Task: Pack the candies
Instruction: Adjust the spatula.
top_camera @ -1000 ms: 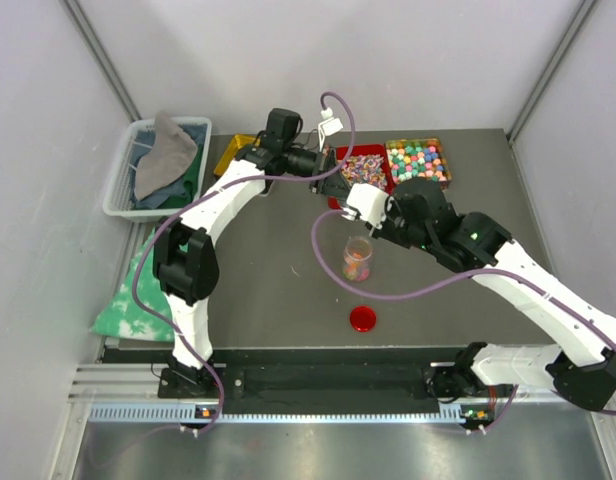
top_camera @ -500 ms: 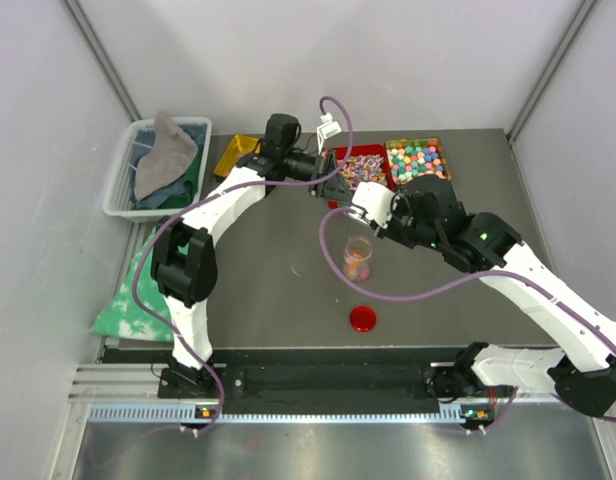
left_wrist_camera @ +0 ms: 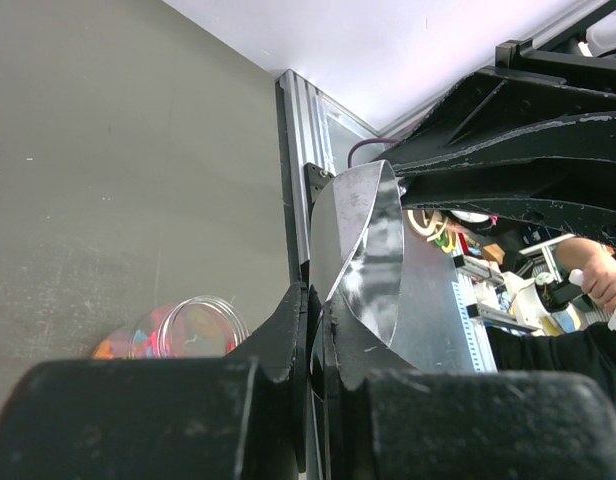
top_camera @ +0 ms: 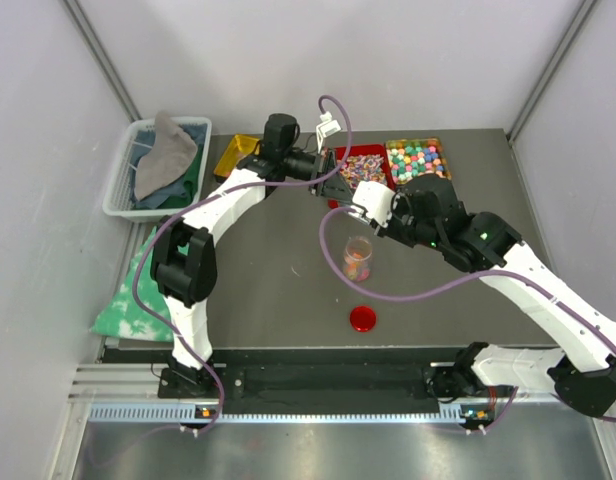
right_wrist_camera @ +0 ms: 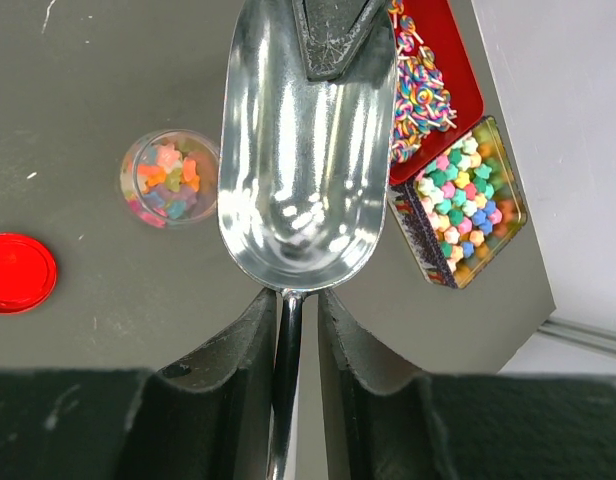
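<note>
Candies (right_wrist_camera: 458, 200) fill trays (right_wrist_camera: 468, 100) at the far edge of the table (top_camera: 268, 290), with more in the jar (right_wrist_camera: 168, 178) mid-table. Tiny, light and loose, they likely roll, so scooping suits them better than pinching. The right gripper (right_wrist_camera: 298, 300) is part open around the handle of the empty scoop (right_wrist_camera: 298, 150); the left gripper (left_wrist_camera: 313, 325) pinches its lip.

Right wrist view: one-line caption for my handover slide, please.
Empty metal scoop with its handle between the right gripper's open fingers, near a jar of candies and a red lid.
</note>
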Tool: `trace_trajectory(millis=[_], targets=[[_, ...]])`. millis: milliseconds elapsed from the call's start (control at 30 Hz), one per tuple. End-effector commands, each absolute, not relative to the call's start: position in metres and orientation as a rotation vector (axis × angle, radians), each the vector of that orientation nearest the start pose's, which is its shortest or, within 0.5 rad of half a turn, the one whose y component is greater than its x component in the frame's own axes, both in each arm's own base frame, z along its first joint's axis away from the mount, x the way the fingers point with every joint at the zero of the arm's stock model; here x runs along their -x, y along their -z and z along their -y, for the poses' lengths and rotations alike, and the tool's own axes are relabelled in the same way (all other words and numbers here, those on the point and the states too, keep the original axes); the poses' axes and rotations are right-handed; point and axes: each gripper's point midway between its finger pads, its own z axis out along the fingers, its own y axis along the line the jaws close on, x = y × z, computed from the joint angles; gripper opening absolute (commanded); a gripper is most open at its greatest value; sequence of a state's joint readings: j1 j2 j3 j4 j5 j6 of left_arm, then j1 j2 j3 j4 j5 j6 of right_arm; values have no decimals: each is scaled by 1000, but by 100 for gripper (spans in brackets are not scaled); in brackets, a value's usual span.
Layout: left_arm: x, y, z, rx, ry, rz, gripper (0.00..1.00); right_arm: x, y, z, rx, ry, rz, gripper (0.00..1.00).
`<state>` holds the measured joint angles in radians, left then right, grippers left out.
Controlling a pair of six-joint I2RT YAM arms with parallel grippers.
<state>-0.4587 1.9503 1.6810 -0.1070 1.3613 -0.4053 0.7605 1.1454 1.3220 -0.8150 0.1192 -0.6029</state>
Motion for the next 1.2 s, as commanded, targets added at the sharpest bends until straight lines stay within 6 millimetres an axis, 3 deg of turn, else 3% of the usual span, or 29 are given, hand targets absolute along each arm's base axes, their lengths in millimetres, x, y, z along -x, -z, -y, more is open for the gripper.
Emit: trace_trajectory(millis=[0, 500, 600, 667, 733, 1067, 1167], targets=[[-292, -324, 356, -1188, 1875, -1630, 0, -273, -300, -209, 1304, -6, -1644, 21], [-290, -325, 356, -1191, 1882, -1630, 0, -277, -299, -218, 1300, -36, -1631, 24], [-290, -326, 356, -1195, 1881, -1625, 0, -275, -296, -223, 1303, -65, -1635, 18], [-289, -327, 356, -1196, 1884, -1625, 0, -276, -297, -225, 1294, -77, -1634, 5], [-288, -326, 356, -1197, 1885, -1626, 0, -276, -300, -228, 1286, -92, -1625, 0], [-289, -324, 358, -1191, 1879, -1632, 0, -280, -314, -232, 1214, -119, -1629, 0], [-295, -324, 357, -1170, 1865, -1643, 25, -282, -309, -227, 1220, -87, -1649, 0]])
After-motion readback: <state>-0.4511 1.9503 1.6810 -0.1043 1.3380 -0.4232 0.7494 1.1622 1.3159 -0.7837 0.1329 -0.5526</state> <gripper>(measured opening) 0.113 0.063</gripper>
